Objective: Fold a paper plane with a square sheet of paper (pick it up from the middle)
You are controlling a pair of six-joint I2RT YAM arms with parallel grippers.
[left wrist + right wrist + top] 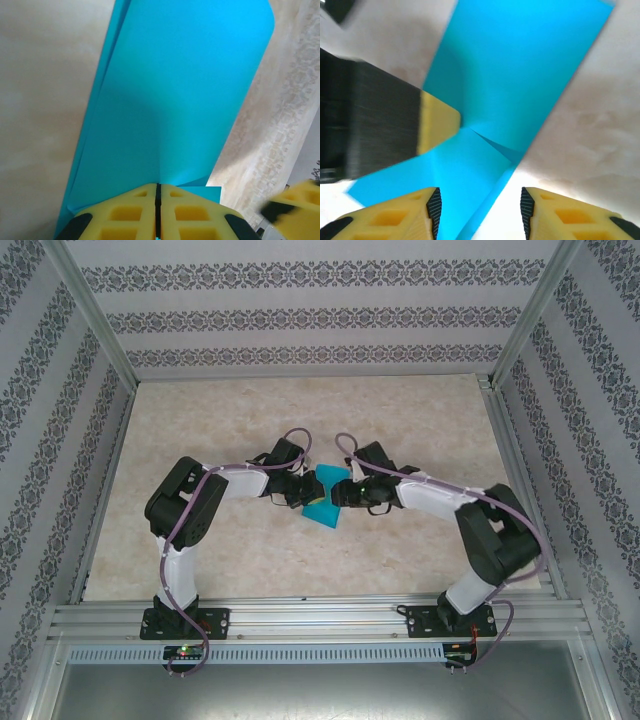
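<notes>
— So, where is the sheet of paper [325, 498]?
— Over the middle of the table [200, 420], between both arms. The left gripper [157, 212] is closed on its folded edge.
— And the right gripper [480, 205]?
— Jaws apart, the sheet between them.

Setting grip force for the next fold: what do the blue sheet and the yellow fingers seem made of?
The square sheet of paper: thin matte paper, likely; it holds sharp creases and curves softly. On the left end effector, fingers: probably moulded or printed plastic, matte yellow with hollow cells.
</notes>
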